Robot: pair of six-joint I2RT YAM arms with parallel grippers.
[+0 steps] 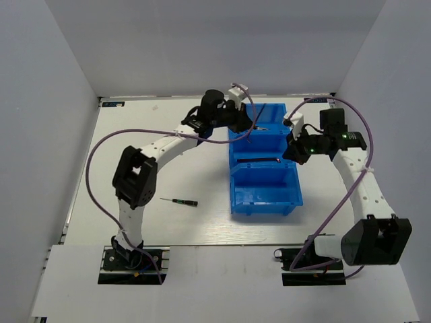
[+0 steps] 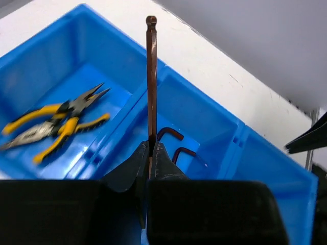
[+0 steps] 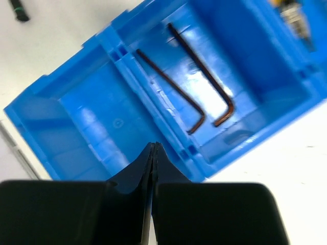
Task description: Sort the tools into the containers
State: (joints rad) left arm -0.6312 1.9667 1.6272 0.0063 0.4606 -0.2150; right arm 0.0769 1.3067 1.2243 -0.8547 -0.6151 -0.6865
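Observation:
The blue bin has three compartments in a row. My left gripper is shut on a dark hex key, whose long shaft sticks out past the fingertips above the bin. Under it, two hex keys lie in the middle compartment, and yellow-handled pliers lie in the far one. My right gripper is shut with nothing in it, hovering at the bin's right rim. The right wrist view shows the same two hex keys below it. A thin screwdriver lies on the table left of the bin.
The near compartment holds nothing. Purple cables loop from both arms over the table. Walls close off the table at the back and sides. Both arm bases are bolted at the near edge.

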